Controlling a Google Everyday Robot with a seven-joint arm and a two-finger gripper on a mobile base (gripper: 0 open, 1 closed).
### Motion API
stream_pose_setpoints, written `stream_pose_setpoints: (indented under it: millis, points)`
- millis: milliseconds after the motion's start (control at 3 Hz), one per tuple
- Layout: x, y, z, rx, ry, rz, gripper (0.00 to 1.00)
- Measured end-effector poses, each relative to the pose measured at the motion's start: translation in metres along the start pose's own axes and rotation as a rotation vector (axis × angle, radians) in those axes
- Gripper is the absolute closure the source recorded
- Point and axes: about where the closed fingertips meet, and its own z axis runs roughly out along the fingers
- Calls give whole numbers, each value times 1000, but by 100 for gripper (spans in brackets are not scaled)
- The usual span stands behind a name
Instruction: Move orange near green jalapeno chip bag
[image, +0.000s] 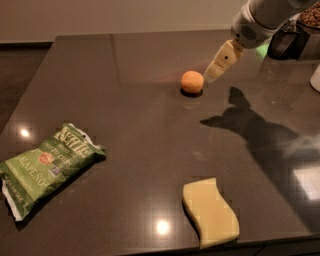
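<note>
The orange (192, 81) sits on the dark table (145, 130), right of centre toward the back. The green jalapeno chip bag (46, 164) lies flat at the front left, far from the orange. My gripper (212, 75) hangs from the arm at the upper right, its pale fingertips just right of the orange and well above the tabletop. It holds nothing that I can see.
A pale yellow wavy sponge (210, 212) lies near the front edge, right of centre. Dark containers (287, 37) stand at the back right corner. The table's left edge runs beside the chip bag.
</note>
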Motion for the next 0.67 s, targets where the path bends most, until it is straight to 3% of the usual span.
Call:
stream_pose_setpoints:
  millis: [333, 667]
  points:
    - [-9, -20, 29, -4, -36, 58, 0]
    - [-21, -22, 59, -33, -60, 72, 0]
